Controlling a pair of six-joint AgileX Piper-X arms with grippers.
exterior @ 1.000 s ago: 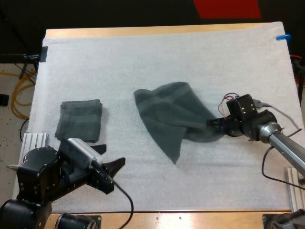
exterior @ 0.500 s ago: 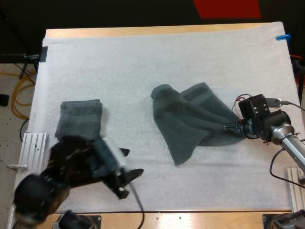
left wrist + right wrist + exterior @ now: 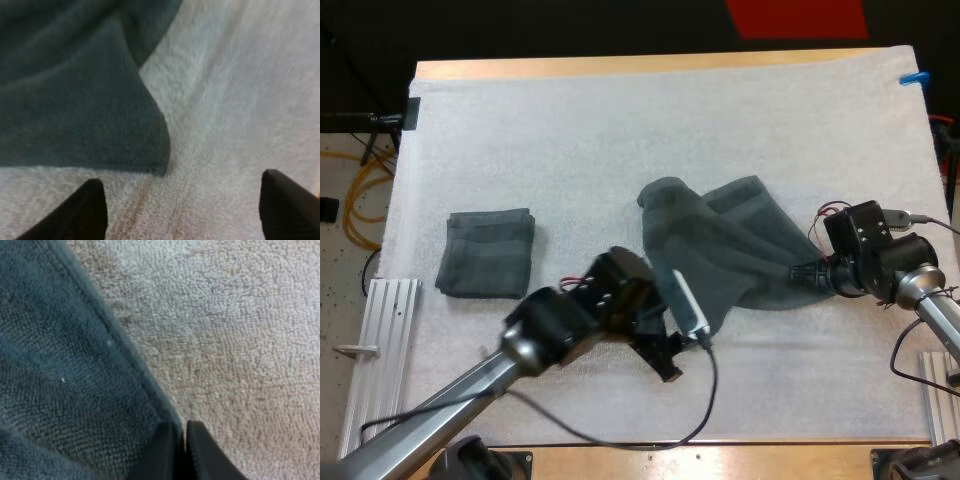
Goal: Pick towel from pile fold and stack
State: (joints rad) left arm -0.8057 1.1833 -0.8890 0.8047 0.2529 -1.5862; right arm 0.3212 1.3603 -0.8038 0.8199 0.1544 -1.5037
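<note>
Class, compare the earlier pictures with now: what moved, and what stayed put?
The left claw, open, swung from the near left over to the near corner of the crumpled towel. The right claw, shut on that towel, dragged it rightward. The folded towel stayed put.

We look down on a wooden surface (image 3: 620,66) covered almost wholly by a white mat (image 3: 620,140). To its left lies a pale speckled floor (image 3: 340,290) with looping yellow cables (image 3: 353,205), and a ribbed metal rail (image 3: 385,320) runs beside the mat. Beyond the far edge we see darkness and a red strip (image 3: 795,18).
</note>
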